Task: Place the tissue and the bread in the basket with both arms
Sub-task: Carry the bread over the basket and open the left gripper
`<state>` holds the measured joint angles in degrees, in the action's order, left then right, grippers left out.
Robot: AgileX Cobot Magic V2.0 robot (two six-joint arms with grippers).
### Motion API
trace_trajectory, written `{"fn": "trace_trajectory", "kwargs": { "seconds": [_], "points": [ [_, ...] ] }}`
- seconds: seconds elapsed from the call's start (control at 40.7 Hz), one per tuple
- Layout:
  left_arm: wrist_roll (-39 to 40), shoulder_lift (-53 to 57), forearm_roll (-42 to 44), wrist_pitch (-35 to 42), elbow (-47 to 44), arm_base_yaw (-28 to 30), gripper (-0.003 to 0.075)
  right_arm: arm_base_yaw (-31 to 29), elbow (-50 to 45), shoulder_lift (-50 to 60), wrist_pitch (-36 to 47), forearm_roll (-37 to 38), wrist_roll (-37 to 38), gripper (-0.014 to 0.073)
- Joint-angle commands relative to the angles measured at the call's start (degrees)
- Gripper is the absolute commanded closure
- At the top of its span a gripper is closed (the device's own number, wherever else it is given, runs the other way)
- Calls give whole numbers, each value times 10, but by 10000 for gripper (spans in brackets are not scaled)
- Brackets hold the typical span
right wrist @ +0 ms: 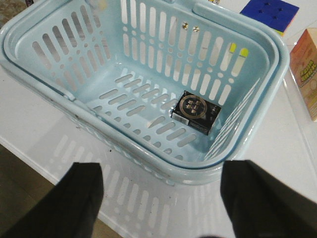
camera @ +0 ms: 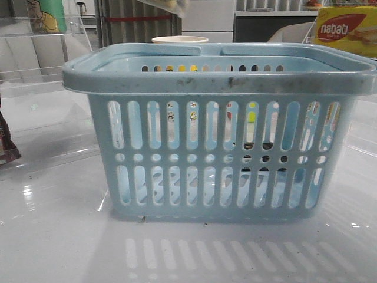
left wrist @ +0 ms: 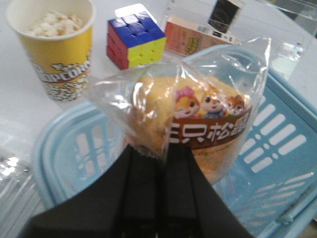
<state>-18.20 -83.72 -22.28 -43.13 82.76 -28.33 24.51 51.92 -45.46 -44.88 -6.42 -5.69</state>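
Observation:
The light-blue basket (camera: pixel 218 135) fills the middle of the front view; neither gripper shows there. In the left wrist view my left gripper (left wrist: pixel 161 151) is shut on the edge of the clear packet of golden-brown bread (left wrist: pixel 198 121) with a dark label band. It holds the packet above the basket (left wrist: pixel 277 148). In the right wrist view my right gripper (right wrist: pixel 161 171) is open and empty, over the table just outside the basket's near rim (right wrist: pixel 148 163). A small black packet with a gold emblem (right wrist: pixel 195 111), which looks like the tissue pack, lies on the basket floor.
Beyond the basket stand a yellow popcorn cup (left wrist: pixel 57 44), a colour cube (left wrist: pixel 134 42) and a pink-orange box (left wrist: pixel 190 39). A yellow nabati box (camera: pixel 344 29) sits at the back right. Clear plastic shelving (camera: pixel 35 76) stands at the left. The table's edge (right wrist: pixel 29 153) runs close to the right gripper.

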Motion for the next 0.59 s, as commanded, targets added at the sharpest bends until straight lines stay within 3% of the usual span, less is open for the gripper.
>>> {"fn": "trace_trajectory", "kwargs": {
  "seconds": [0.0,0.27,0.369,0.467,0.566],
  "points": [
    [-2,-8,-14,34,21,-30,627,0,15,4,40,1,-7,1],
    [-3,-92,-14,38,21,-52,603,0,15,4,40,1,-7,1],
    [-3,-109,-14,45,21,-52,487,0,15,4,40,1,-7,1],
    [-3,-114,-14,46,21,-52,319,0,15,4,40,1,-7,1],
    [-3,-109,-12,46,22,-52,235,0,15,4,40,1,-7,1]
  ]
}}
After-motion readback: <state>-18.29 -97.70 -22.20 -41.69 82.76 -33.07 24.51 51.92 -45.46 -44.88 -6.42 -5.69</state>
